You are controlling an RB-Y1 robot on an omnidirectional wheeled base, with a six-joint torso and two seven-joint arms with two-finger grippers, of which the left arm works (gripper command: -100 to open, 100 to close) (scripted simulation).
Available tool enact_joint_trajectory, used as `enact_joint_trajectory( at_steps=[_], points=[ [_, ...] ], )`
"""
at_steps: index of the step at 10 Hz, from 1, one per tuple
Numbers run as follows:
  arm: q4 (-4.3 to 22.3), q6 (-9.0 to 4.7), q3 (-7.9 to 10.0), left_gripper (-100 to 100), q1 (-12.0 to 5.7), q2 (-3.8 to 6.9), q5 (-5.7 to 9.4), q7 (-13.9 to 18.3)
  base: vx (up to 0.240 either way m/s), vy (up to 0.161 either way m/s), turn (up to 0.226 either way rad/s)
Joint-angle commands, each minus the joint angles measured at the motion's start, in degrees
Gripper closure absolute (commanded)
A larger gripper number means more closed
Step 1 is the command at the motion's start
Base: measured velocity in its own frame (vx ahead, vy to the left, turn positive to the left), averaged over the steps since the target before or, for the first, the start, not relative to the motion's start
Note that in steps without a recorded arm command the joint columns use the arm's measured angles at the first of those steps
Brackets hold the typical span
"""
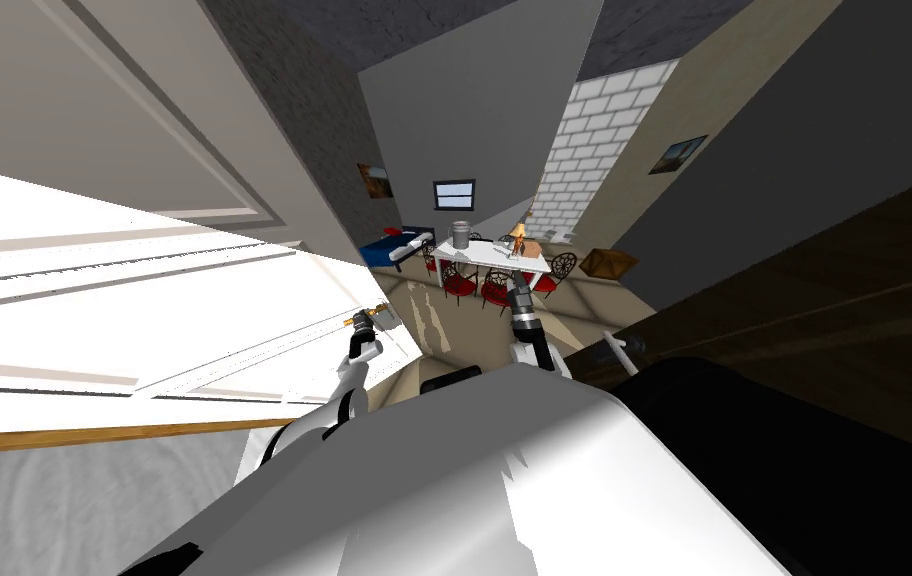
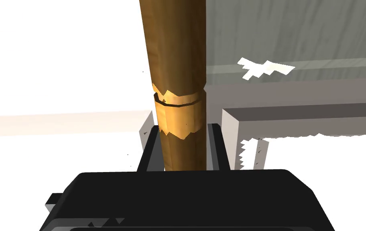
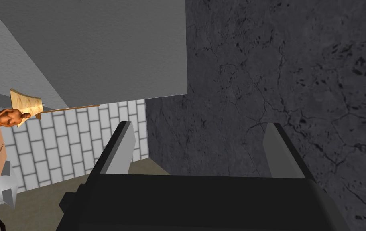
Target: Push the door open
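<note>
A white panelled door (image 1: 144, 290) stands swung to my left, its free edge beside the opening ahead. Its brass-coloured bar handle (image 1: 361, 320) sticks out near that edge. My left gripper (image 1: 358, 338) is at the handle. In the left wrist view the brown and gold handle (image 2: 176, 108) runs straight up between the two fingers, which press its sides, so the left gripper (image 2: 183, 134) is shut on it. My right gripper (image 1: 517, 275) is held forward in the doorway, right of the handle, and the right gripper (image 3: 196, 132) stands open with nothing between its fingers.
Through the opening lies a room with a white table (image 1: 489, 258) ringed by red chairs (image 1: 459, 283), a blue bed (image 1: 394, 245) and a wooden crate (image 1: 607, 262). A dark brown panel (image 1: 824, 300) stands close on my right. A grey wall (image 1: 284, 130) runs behind the door.
</note>
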Motion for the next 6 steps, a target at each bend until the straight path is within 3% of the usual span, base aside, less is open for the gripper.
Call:
enact_joint_trajectory(
  at_steps=[1,6],
  points=[
    [-0.1,-0.10,0.99,100,0.01,0.74,0.35,-0.2,0.213,-0.084,0.070],
    [0.1,-0.19,3.17,100,0.39,1.76,1.11,-0.9,0.167,-0.078,0.058]
  ],
)
